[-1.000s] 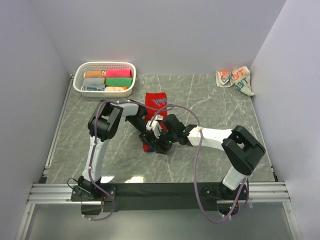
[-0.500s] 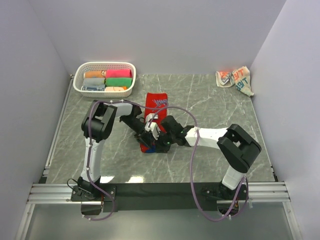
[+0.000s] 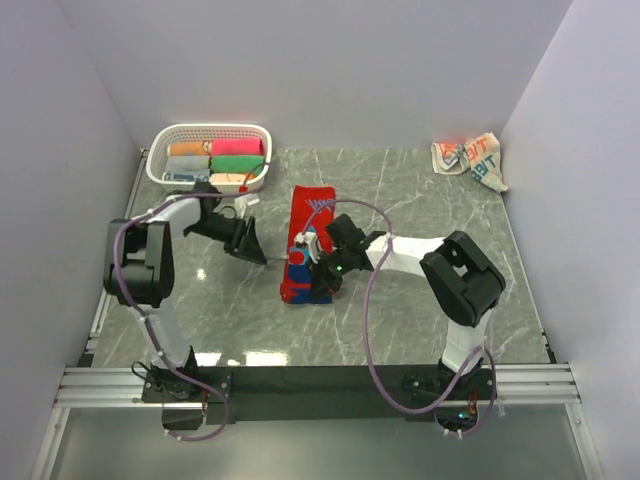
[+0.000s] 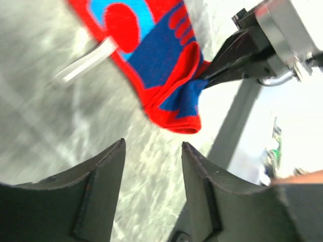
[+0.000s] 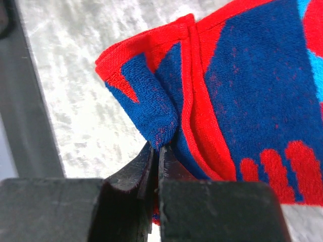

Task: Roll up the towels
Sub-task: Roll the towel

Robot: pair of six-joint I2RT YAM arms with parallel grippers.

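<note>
Red-and-blue towel (image 3: 312,212) is lying near the middle of the marble table (image 3: 420,200), stretching from 12 o'clock down to 6 o'clock. Its near end is bunching into a loose fold. The right gripper (image 3: 314,270) is sitting at that 6 o'clock end. In the right wrist view its jaws are pressing together on a folded blue corner of the towel (image 5: 242,80), the right gripper (image 5: 157,148) pinching the cloth where the red hem is doubling over. The left wrist view is showing the same pinch from the side, dark fingers (image 4: 229,60) biting the towel's (image 4: 151,50) corner.

The left gripper (image 3: 250,245) is hanging at 9 o'clock of the towel, just beside it and not touching. Its jaws are standing apart, with only bare marble showing between the left gripper's (image 4: 153,147) fingers (image 4: 101,186).

At 11 o'clock a white basket (image 3: 158,172) is holding rolled towels (image 3: 237,163). At 2 o'clock, well apart, a crumpled printed towel (image 3: 470,158) is lying by the far right wall.
</note>
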